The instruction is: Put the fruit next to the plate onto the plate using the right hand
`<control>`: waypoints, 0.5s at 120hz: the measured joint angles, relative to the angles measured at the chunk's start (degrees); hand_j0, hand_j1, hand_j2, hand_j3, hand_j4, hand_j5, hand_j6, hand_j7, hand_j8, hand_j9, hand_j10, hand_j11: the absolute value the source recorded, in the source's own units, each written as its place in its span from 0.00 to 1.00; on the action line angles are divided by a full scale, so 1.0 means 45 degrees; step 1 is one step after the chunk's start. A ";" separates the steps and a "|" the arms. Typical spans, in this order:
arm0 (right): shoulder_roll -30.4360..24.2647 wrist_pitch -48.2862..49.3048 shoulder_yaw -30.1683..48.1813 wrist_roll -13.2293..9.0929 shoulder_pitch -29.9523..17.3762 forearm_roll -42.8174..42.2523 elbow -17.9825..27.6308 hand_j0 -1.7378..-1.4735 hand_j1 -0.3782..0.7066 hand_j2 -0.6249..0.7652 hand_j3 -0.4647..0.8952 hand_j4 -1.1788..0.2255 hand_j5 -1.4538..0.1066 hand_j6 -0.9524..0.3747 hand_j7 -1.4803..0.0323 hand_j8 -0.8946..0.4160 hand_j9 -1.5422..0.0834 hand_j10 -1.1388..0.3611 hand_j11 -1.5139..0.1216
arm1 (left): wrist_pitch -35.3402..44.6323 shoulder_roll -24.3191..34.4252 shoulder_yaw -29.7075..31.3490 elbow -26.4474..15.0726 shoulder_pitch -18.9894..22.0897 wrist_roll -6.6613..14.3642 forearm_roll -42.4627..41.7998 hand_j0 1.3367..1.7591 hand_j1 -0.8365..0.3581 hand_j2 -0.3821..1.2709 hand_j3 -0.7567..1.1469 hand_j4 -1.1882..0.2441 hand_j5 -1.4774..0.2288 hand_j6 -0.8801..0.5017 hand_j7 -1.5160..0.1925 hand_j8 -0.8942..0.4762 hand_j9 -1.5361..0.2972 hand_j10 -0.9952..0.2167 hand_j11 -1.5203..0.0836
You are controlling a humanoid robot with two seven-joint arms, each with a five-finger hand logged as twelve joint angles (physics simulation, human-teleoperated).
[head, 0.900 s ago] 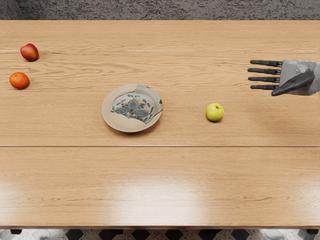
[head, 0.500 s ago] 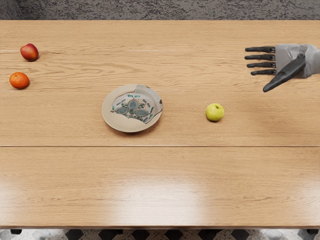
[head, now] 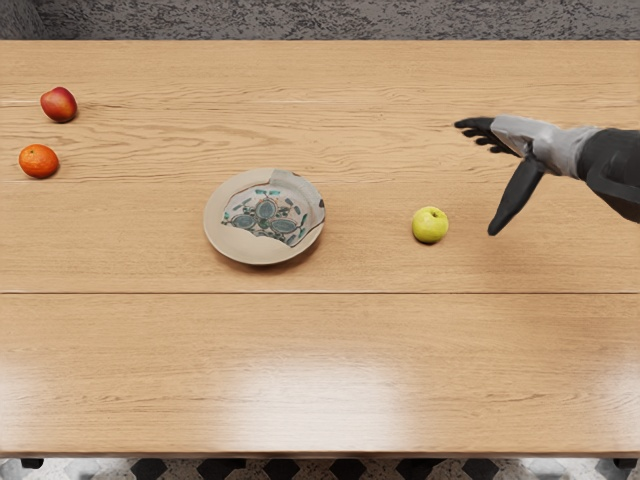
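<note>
Pale wood, long grained planks, glossy near edge: table (head: 320, 380). Mid-table: round ceramic plate (head: 213, 226), cream with a green-blue pattern, far rim notched. Right of plate and apart from it, on bare wood: small smooth yellow-green apple (head: 430, 224). Right of apple and slightly farther, not touching: right hand (head: 530, 146), grey shell, black jointed fingers (head: 476, 127) straight, spread, gripping nothing. Far left: round orange (head: 39, 160); beyond it, red apple (head: 59, 103).
</note>
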 joint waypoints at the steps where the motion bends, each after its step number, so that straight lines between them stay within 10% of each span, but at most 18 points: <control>1: 0.0021 -0.0131 -0.0084 0.0000 -0.0001 -0.0066 0.0012 0.30 0.08 0.44 0.34 0.80 0.89 0.68 0.94 0.65 0.91 0.73 0.89 | 0.0000 0.0000 0.0000 0.0000 0.0000 0.0000 0.0000 0.76 0.75 0.26 0.40 0.66 0.68 0.46 0.70 0.47 0.66 0.62 0.75; 60: 0.2096 -0.3650 -0.2987 -0.0033 0.0028 -0.1995 -0.0684 0.30 0.19 0.43 0.34 0.73 0.81 0.60 0.85 0.57 0.83 0.66 0.81 | -0.0001 0.0000 0.0001 -0.0001 0.0000 0.0000 0.0001 0.76 0.75 0.26 0.40 0.66 0.68 0.46 0.70 0.47 0.66 0.62 0.75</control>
